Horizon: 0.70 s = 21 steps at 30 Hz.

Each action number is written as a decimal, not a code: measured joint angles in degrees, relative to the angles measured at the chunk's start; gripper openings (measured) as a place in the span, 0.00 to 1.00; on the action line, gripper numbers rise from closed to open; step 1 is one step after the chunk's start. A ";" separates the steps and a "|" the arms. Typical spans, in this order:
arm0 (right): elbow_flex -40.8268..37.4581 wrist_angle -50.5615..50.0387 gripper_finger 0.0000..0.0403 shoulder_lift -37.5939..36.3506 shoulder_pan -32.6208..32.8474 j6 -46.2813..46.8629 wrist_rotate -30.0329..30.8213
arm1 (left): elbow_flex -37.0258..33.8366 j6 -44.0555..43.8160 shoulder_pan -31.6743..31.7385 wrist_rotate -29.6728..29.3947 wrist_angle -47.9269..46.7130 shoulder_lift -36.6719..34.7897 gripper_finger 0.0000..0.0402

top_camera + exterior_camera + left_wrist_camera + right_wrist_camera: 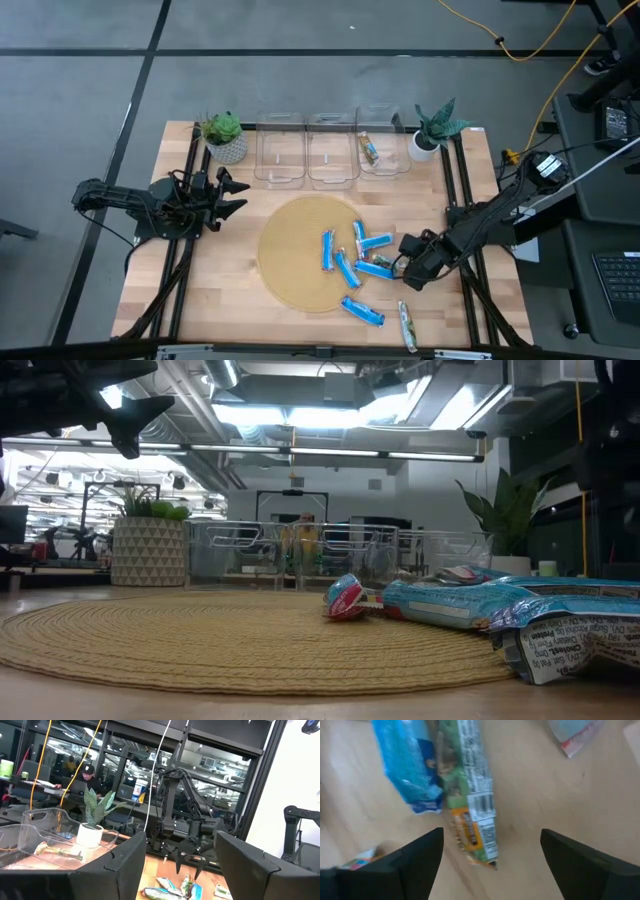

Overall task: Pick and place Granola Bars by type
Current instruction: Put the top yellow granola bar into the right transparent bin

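Several blue-wrapped granola bars [350,258] lie on and beside the round woven mat [300,255]. A green-brown bar [470,795] lies on the wood next to a blue bar [405,770]. My right gripper [492,852] points down over the green-brown bar, open, one finger on either side of its near end and not touching it. In the high view this gripper [405,262] is at the mat's right edge. Another green-brown bar [407,326] lies near the front edge, and one bar [370,150] lies in the right bin. My left gripper [235,195] waits open at the table's left.
Three clear bins [332,152] stand in a row at the far edge, between two small potted plants [225,135] [432,130]. Bare wood lies left of the mat. Black rails run down both table sides.
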 joint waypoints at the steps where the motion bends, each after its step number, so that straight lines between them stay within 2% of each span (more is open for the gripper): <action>1: 0.00 0.56 0.83 0.76 -0.12 -0.04 -0.10 | 0.00 -0.01 0.00 0.00 0.01 0.00 0.56; 8: 0.20 1.59 0.83 5.33 -0.24 -0.05 -0.81 | 0.00 0.00 0.01 -0.01 0.00 -0.01 0.56; 12: 0.28 1.37 0.78 6.45 -0.23 -0.06 -0.59 | 0.00 0.00 0.00 0.00 0.00 0.00 0.56; 16: 0.22 0.84 0.67 6.52 -0.23 0.12 0.22 | 0.00 0.00 0.00 0.00 0.00 0.00 0.56; 21: 0.11 -0.06 0.46 6.50 -0.25 0.12 0.48 | 0.00 0.00 0.00 0.00 0.02 0.00 0.56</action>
